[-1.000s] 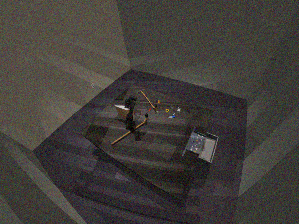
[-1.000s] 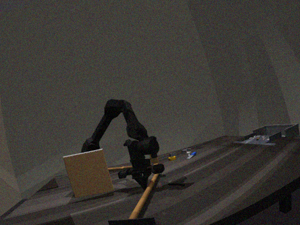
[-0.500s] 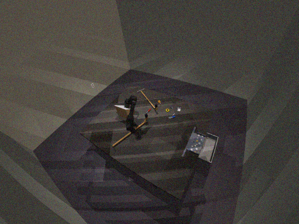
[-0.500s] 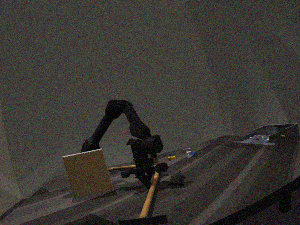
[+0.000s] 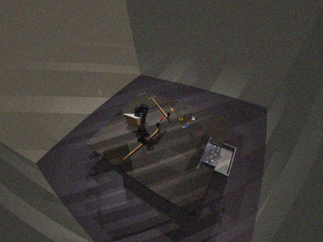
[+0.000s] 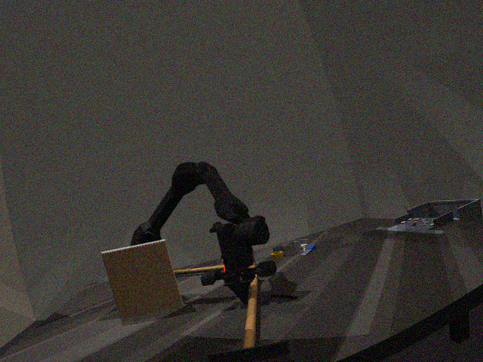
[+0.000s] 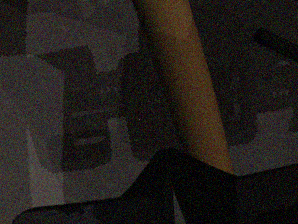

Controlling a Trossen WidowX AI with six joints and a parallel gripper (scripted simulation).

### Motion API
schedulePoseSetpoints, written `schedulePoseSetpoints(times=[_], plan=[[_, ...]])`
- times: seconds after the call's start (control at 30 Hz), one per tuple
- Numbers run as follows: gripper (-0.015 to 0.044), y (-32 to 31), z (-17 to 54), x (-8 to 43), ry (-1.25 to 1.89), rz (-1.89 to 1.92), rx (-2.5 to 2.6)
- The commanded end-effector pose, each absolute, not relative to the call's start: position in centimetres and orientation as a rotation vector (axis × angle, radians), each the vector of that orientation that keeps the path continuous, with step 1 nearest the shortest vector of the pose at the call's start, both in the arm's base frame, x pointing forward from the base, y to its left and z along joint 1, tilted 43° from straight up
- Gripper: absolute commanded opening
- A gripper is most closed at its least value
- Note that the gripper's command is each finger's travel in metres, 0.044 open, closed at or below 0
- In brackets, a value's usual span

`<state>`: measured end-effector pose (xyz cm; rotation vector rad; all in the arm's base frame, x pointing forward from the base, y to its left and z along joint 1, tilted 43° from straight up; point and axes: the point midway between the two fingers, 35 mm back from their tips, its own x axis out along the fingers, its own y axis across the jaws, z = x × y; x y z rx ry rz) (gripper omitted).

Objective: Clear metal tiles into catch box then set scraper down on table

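Note:
My gripper [image 6: 246,301] [image 7: 166,157] is shut and empty, pointing down close beside the handle of the long wooden-handled scraper [image 5: 132,152] [image 6: 251,311] [image 7: 187,75]. The handle runs past the fingertips in the wrist view, not between them; whether they touch cannot be told. The scraper lies on the table, with a wide dark piece at its near end in the exterior view. Several small metal tiles [image 5: 215,147] lie scattered on the steel bench plate [image 5: 206,154] [image 6: 402,228]. The catch box [image 5: 232,161] [image 6: 468,207] stands at the plate's far end.
A second wooden-handled tool [image 5: 159,107] with a grey crosspiece lies behind the arm. A tan board [image 5: 132,121] [image 6: 142,279] stands by the arm's base. A red item [image 5: 161,119], a yellow ring [image 5: 181,119] [image 6: 277,254] and a blue-handled item [image 5: 186,126] [image 6: 309,249] lie between arm and plate.

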<state>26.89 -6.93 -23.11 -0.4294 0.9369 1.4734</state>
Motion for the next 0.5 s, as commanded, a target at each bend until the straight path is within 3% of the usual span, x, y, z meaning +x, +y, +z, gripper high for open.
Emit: schedulePoseSetpoints(times=[0.0, 0.47], plan=[[0.0000, -6.8, -23.4, 27.4, 0.933, 1.471, -0.428], [0.0000, -6.7, -23.7, 28.7, 0.931, 1.471, -0.428]])
